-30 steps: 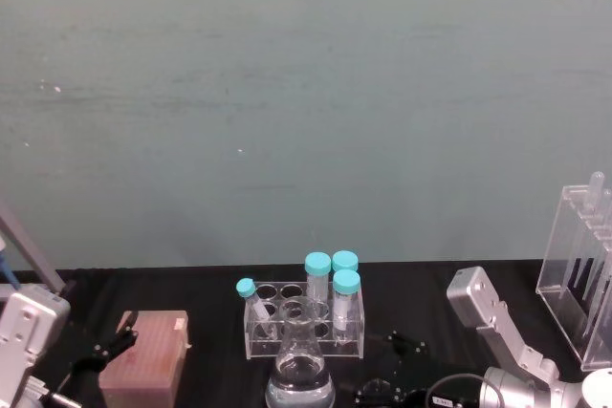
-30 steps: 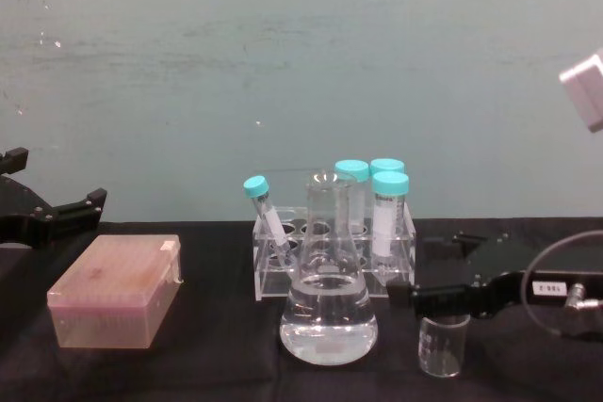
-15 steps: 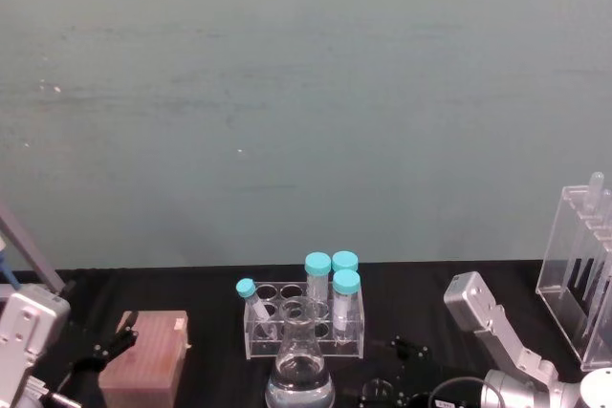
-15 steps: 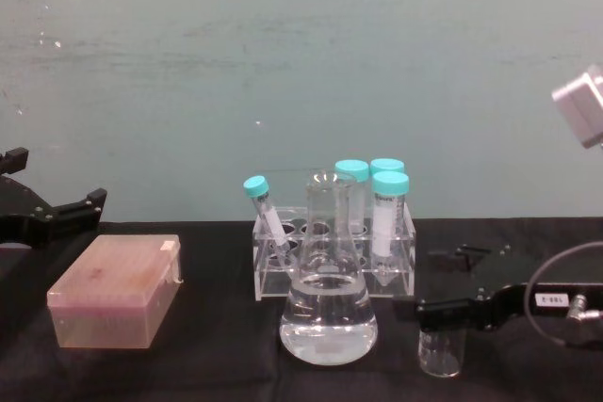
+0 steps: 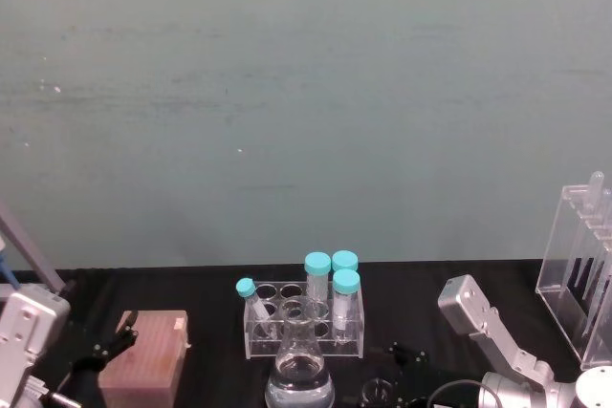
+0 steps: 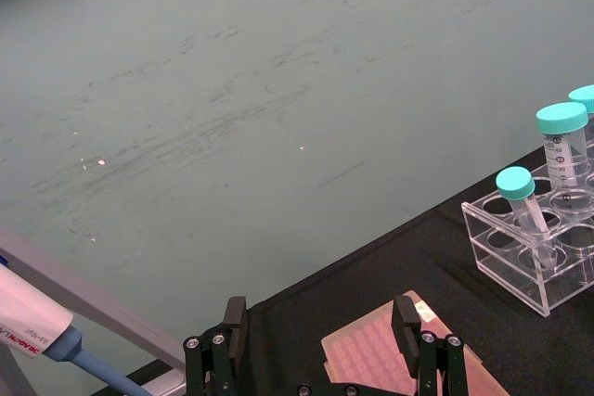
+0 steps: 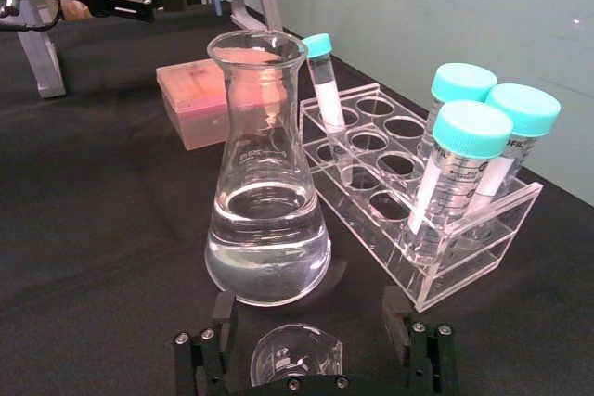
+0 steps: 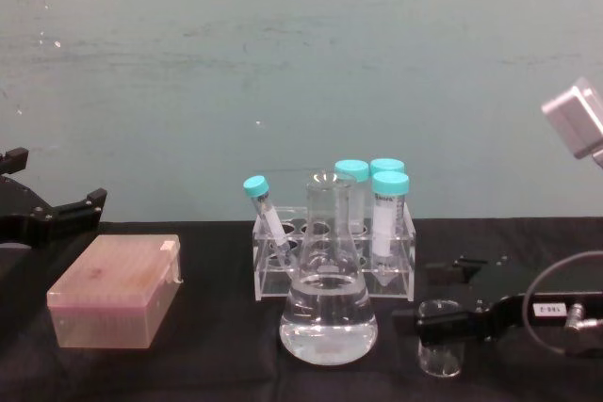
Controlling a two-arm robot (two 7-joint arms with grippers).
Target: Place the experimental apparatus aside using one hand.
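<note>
The small glass beaker point(image 7: 295, 353) stands upright on the black table, just right of the conical flask point(image 8: 328, 300) of clear liquid. My right gripper point(image 7: 316, 370), black with a white label, is open and low at the table. Its fingers point(image 7: 210, 348) stand on either side of the beaker with gaps to the glass. In the chest view the beaker point(image 8: 440, 338) sits partly behind that gripper point(image 8: 424, 303). The tall acrylic rack point(image 5: 579, 274) of long tubes stands at the far right. My left gripper point(image 6: 320, 351) hangs open at the left, above the pinkish box.
A low clear rack point(image 8: 332, 256) of teal-capped tubes stands right behind the flask. The pinkish translucent box point(image 8: 116, 291) lies at the left. A pipette tip point(image 6: 37, 326) and a metal stand leg are at the far left. My right gripper's black body is right of the beaker.
My right gripper has come down, from the level of the beaker's rim to around its body. The right elbow has shifted slightly left. The beaker, the flask and the left arm have stayed put.
</note>
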